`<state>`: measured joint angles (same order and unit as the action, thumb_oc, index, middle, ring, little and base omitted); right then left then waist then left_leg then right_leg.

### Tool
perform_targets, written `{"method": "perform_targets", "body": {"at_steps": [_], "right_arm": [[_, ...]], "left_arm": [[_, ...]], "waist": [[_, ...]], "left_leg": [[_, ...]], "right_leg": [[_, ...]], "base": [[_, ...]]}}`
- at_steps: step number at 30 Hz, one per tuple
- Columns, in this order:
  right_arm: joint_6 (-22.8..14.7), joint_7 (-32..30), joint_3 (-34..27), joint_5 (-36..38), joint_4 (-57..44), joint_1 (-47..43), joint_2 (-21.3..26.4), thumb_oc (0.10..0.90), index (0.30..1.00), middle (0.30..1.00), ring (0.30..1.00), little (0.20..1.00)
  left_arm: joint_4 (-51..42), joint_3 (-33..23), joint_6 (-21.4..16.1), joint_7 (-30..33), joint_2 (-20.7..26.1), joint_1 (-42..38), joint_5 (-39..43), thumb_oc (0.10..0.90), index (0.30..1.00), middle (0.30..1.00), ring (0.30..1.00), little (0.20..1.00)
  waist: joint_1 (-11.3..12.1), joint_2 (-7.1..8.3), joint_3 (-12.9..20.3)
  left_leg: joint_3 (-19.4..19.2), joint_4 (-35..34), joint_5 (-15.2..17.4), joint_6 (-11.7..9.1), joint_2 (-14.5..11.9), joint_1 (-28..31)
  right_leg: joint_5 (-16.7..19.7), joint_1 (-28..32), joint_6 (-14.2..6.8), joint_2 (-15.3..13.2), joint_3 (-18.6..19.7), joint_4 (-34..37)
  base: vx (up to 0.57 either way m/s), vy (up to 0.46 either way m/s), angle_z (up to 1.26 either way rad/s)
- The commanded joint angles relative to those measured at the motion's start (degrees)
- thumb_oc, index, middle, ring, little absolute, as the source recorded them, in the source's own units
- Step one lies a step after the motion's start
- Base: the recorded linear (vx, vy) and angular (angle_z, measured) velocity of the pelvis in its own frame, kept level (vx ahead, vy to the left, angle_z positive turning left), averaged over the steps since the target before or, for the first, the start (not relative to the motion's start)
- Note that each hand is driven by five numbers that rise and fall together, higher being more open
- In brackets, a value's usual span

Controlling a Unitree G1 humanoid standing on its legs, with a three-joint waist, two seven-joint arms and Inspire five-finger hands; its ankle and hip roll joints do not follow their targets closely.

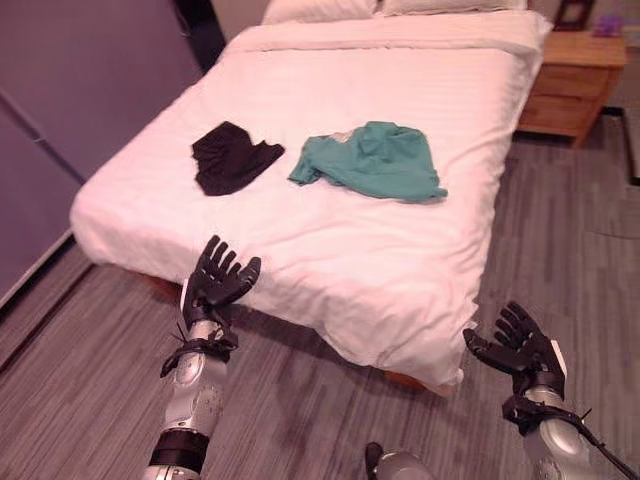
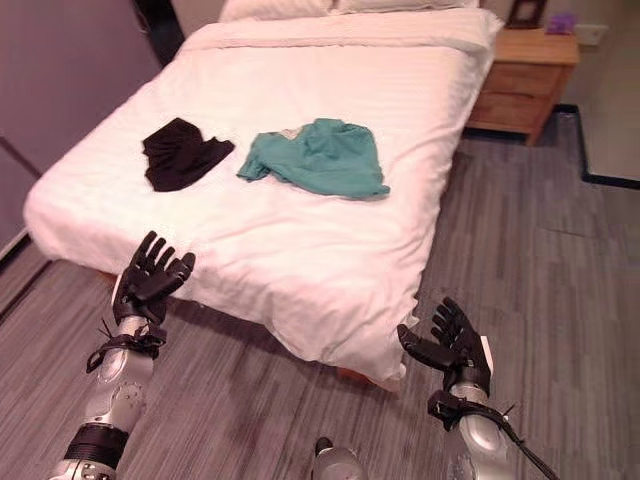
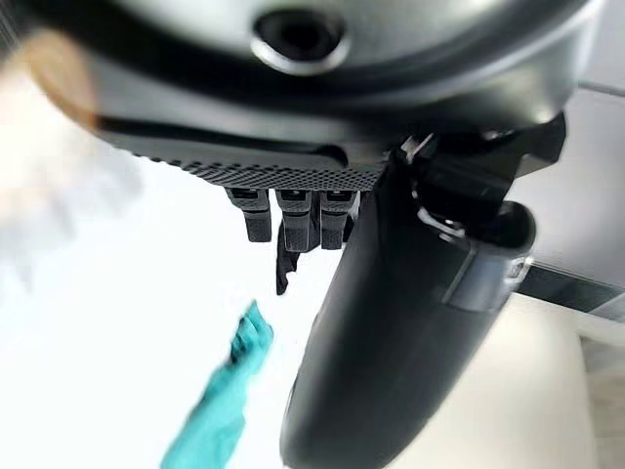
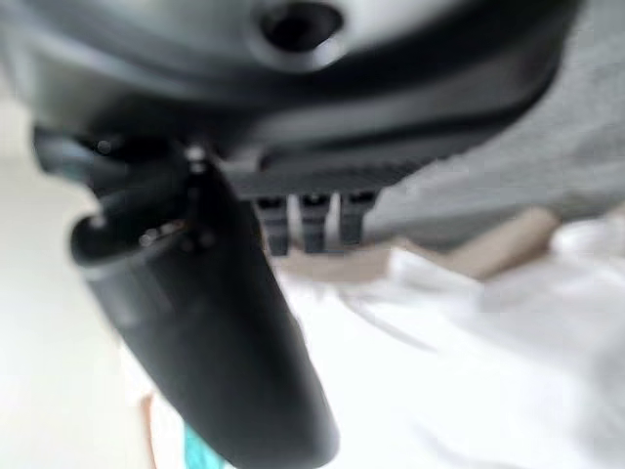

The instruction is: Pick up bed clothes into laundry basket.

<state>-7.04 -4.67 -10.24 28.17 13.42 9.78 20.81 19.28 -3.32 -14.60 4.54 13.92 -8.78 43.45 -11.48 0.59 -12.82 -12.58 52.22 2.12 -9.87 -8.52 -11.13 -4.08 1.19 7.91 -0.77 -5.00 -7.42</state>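
Here, two clothes lie side by side on the white bed (image 1: 330, 240): one black piece (image 1: 232, 157) and one green piece (image 1: 375, 160), a little apart. The left hand (image 1: 220, 280) and right hand (image 1: 520, 345) are both up with fingers spread, holding nothing, near the bed's foot edge. Wood floor (image 1: 560, 240) lies beside. One nightstand (image 1: 570, 75) is in view.

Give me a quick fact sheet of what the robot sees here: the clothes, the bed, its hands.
bed: white duvet, pillows at the far end
black garment: crumpled, on the duvet's left part
green garment: crumpled, beside the black one, apart from it
left hand: fingers spread, at the bed's near edge, holding nothing
right hand: fingers spread, over the floor by the bed's corner
nightstand: wooden, far right
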Motion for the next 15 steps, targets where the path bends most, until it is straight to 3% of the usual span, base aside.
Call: {"method": "perform_targets", "body": {"at_steps": [1, 2, 3, 4, 5, 6, 7, 10, 11, 13, 14, 15], "right_arm": [[-6.3, -1.6, -2.3, 0.5, -4.8, -1.6, 5.7, 0.8, 0.9, 0.9, 0.9, 0.9], [-6.3, -1.6, -2.2, 0.3, -4.5, -2.1, 6.0, 0.8, 0.9, 0.9, 0.9, 0.9], [-6.3, -1.6, -2.2, 0.3, -4.5, -2.2, 6.1, 0.8, 0.9, 0.9, 0.9, 0.9], [-6.4, -1.6, -3.0, -0.2, -4.3, -2.2, 6.6, 0.8, 0.9, 0.9, 0.9, 0.9], [-6.4, -1.5, -3.1, -0.4, -4.1, -2.2, 6.9, 0.8, 0.9, 0.9, 0.9, 0.9], [-6.4, -1.5, -3.1, -0.4, -4.1, -2.2, 6.9, 0.8, 0.9, 0.9, 0.9, 0.9], [-6.5, -1.4, -3.5, -1.1, -3.7, -1.9, 7.1, 0.8, 0.9, 0.9, 0.9, 0.9], [-6.4, -1.3, -3.8, -1.7, -3.7, -1.5, 7.1, 0.8, 0.9, 0.9, 0.9, 0.9], [-6.1, -1.5, -4.6, -3.2, -3.7, -1.3, 7.3, 0.8, 0.9, 0.9, 0.9, 0.9], [-5.9, -1.5, -4.7, -3.4, -3.5, -1.5, 7.1, 0.8, 0.9, 0.9, 0.9, 0.9], [-5.7, -1.6, -5.2, -3.7, -3.6, -2.1, 6.5, 0.8, 0.9, 0.9, 0.9, 0.9], [-5.7, -1.6, -5.2, -3.7, -3.5, -2.2, 6.5, 0.8, 0.9, 0.9, 0.9, 0.9]], "left_arm": [[-3.4, -3.4, -6.1, 0.8, 2.7, -0.9, 1.2, 0.8, 0.9, 0.9, 0.9, 0.9], [-3.6, -4.1, -6.3, 0.8, 2.8, 0.1, 1.2, 0.8, 0.9, 0.9, 0.9, 0.9], [-3.6, -4.2, -6.3, 0.8, 2.8, 0.1, 1.2, 0.8, 0.9, 0.9, 0.9, 0.9], [-2.8, -4.6, -6.7, 0.7, 2.8, 0.4, 1.2, 0.8, 0.9, 0.9, 0.9, 0.9], [-2.9, -5.0, -7.0, 0.8, 2.8, 0.4, 1.3, 0.8, 0.9, 0.9, 0.9, 0.9], [-2.9, -5.0, -7.0, 0.8, 2.8, 0.4, 1.3, 0.8, 0.9, 0.9, 0.9, 0.9], [-2.5, -6.2, -7.9, 1.4, 2.7, -0.2, 2.0, 0.8, 0.9, 0.9, 0.9, 0.9], [-3.2, -6.9, -8.7, 1.7, 2.8, -1.0, 2.0, 0.8, 0.9, 0.9, 0.9, 0.9], [-4.9, -7.2, -9.4, 2.0, 3.7, -2.0, 0.7, 0.8, 0.9, 0.9, 0.9, 0.9], [-5.3, -7.4, -9.8, 1.6, 4.0, -2.1, 0.5, 0.8, 0.9, 0.9, 0.9, 0.9], [-6.7, -8.0, -11.0, 2.3, 4.5, -2.9, 0.2, 0.8, 0.9, 0.9, 0.9, 0.9], [-6.8, -8.0, -10.9, 2.3, 4.5, -2.8, 0.2, 0.8, 0.9, 0.9, 0.9, 0.9]], "waist": [[-0.2, 1.19, 1.9], [0.4, 0.34, 2.4], [0.6, 0.47, 2.4], [0.8, -0.29, 3.3], [1.1, -0.69, 3.8], [1.2, -0.71, 3.8], [1.8, -1.31, 5.1], [2.2, -1.48, 5.7], [2.3, -1.62, 6.1], [2.2, -1.44, 6.1], [2.1, -0.79, 6.5], [2.2, -0.63, 6.5]], "left_leg": [[2.1, -18.3, -14.0, 1.8, -2.7, 5.3], [3.2, -29.3, -13.9, 2.1, -5.8, 7.9], [2.8, -30.0, -14.4, 2.2, -5.6, 8.3], [4.0, -42.2, -14.7, 1.7, -7.8, 11.7], [5.5, -47.3, -15.0, 1.3, -7.7, 13.0], [5.4, -47.7, -15.4, 1.3, -7.7, 13.1], [10.8, -53.4, -15.6, -0.1, -7.6, 13.8], [13.9, -55.7, -15.7, -1.0, -7.6, 13.8], [13.9, -56.0, -14.3, -1.5, -7.3, 13.3], [13.1, -54.8, -12.7, -1.2, -7.0, 13.3], [12.4, -54.1, -8.6, -0.3, -5.5, 13.2], [12.2, -53.9, -8.4, -0.2, -5.3, 13.2]], "right_leg": [[2.9, -0.5, -7.8, -2.1, 1.5, 3.0], [2.5, 0.1, -9.5, -2.2, 4.4, 3.9], [2.7, 0.1, -9.5, -2.3, 4.6, 4.0], [2.1, 0.8, -11.4, -3.6, 7.0, 4.3], [1.8, 1.1, -12.0, -4.0, 8.3, 4.8], [2.0, 1.0, -12.0, -4.0, 8.4, 4.8], [1.9, 1.7, -13.0, -4.7, 11.2, 5.8], [2.0, 2.2, -13.9, -5.8, 13.0, 6.1], [1.5, 3.3, -15.3, -7.6, 13.9, 6.3], [1.5, 3.1, -15.6, -8.3, 14.5, 6.0], [2.5, 3.3, -17.1, -11.0, 15.7, 6.4], [2.5, 3.4, -17.2, -11.2, 15.8, 6.5]], "base": [[0.28, 0.299, -1.13], [0.28, 0.293, -1.05], [0.4, 0.487, -1.36], [0.32, 0.409, -1.42], [0.32, 0.41, -1.29], [0.31, 0.373, -0.98], [0.22, 0.246, -0.59], [0.26, 0.389, -0.7], [0.21, 0.392, -0.13], [0.18, 0.402, -0.02], [0.1, 0.316, -0.27], [0.15, 0.445, -0.32]]}}
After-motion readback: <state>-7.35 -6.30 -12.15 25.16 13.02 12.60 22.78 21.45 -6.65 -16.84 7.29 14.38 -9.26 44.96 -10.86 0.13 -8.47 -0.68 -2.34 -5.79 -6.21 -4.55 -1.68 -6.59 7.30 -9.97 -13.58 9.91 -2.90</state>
